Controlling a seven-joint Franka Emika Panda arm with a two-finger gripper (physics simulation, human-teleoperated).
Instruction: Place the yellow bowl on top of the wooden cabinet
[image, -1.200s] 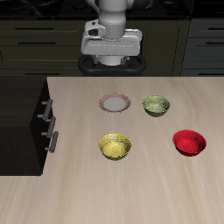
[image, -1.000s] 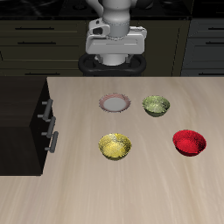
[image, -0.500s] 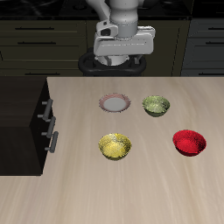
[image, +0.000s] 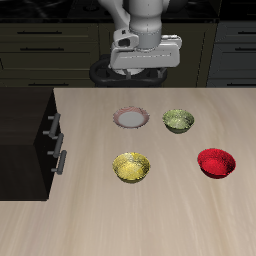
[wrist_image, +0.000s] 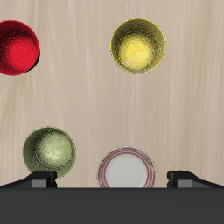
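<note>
The yellow bowl (image: 131, 167) (wrist_image: 137, 46) sits upright on the tabletop, in the middle of the table toward its front edge. The wooden cabinet (image: 22, 130) is a dark box at the table's side with three silver handles, and its top is bare. My gripper (image: 143, 62) (wrist_image: 112, 180) hangs high over the back of the table, far from the bowl. It is open: its two fingertips (wrist_image: 42, 179) stand wide apart with nothing between them.
An olive-green bowl (image: 178, 121) (wrist_image: 49, 150) and a white plate with a pink rim (image: 131, 118) (wrist_image: 126, 170) lie farther back, roughly under the gripper. A red bowl (image: 216, 162) (wrist_image: 17, 49) sits on the side away from the cabinet.
My gripper has drifted sideways above the back of the table, away from the cabinet's side, and turned slightly. The bowls, plate and cabinet have not moved.
</note>
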